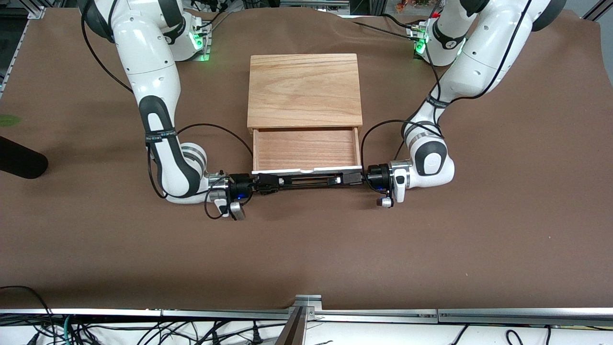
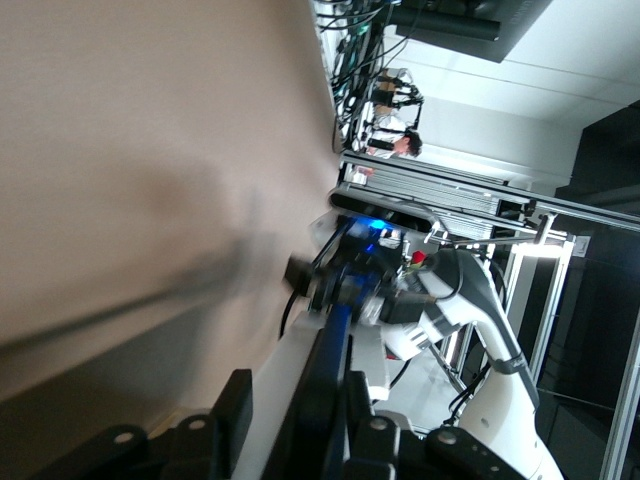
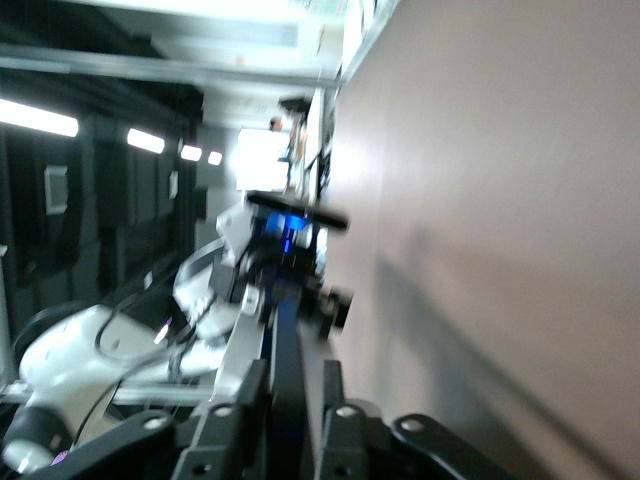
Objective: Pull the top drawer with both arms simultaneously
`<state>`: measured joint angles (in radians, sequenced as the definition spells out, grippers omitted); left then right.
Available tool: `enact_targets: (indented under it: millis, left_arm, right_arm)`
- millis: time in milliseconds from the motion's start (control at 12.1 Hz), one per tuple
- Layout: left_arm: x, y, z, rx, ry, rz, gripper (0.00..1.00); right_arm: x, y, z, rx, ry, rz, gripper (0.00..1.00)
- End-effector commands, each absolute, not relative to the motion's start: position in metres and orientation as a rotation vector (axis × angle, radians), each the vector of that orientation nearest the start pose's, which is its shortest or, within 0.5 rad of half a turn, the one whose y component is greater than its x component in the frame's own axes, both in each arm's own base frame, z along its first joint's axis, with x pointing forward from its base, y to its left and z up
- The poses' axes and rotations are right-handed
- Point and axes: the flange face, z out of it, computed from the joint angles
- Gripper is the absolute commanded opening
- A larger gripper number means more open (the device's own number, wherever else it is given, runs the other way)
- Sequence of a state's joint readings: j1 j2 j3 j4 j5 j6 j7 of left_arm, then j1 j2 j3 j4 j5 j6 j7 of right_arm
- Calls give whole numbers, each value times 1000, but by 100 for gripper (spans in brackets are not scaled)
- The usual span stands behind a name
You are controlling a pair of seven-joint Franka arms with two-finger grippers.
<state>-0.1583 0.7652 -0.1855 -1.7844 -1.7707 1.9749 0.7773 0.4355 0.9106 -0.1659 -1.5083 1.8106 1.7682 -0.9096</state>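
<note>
The top drawer (image 1: 306, 148) stands pulled out of the cabinet toward the front camera, its reddish-brown inside showing. Its white front panel (image 1: 306, 169) carries the long black handle (image 1: 311, 180). My left gripper (image 1: 348, 178) is at the handle's end toward the left arm, and my right gripper (image 1: 269, 182) is at the other end. In the left wrist view my left gripper (image 2: 298, 390) straddles the handle (image 2: 325, 380) with a gap on one side. In the right wrist view my right gripper (image 3: 293, 375) straddles the handle (image 3: 288, 350) the same way. Both are open around it.
The light oak slab of the cabinet (image 1: 304, 88) lies farther from the front camera than the drawer. A black object (image 1: 19, 160) lies at the right arm's end of the table. A metal rail (image 1: 306, 306) runs along the table's front edge.
</note>
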Motion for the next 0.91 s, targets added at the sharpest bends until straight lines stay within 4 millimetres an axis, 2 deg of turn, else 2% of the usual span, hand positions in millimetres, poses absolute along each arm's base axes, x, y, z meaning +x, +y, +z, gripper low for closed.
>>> enact_targets:
  millis: [0, 165, 413, 495, 660, 825]
  left_arm:
    - [574, -268, 158, 1679, 267, -164, 100]
    - [576, -265, 161, 1673, 297, -183, 100]
    - [583, -252, 171, 1666, 310, -206, 100]
    - [588, -240, 178, 1691, 290, -196, 100]
    - [602, -202, 200, 1760, 259, -157, 100]
    - [613, -166, 238, 1887, 211, -158, 100]
  right_arm:
    - [670, 263, 155, -1705, -52, -119, 100]
    - [674, 253, 157, -1731, -63, -129, 100]
    - [687, 212, 178, -1935, -119, -96, 100]
    - [692, 189, 190, -2027, -146, -75, 100]
    - [696, 150, 221, -2236, -214, 5, 100]
    - [699, 123, 248, -2462, -258, 101, 100]
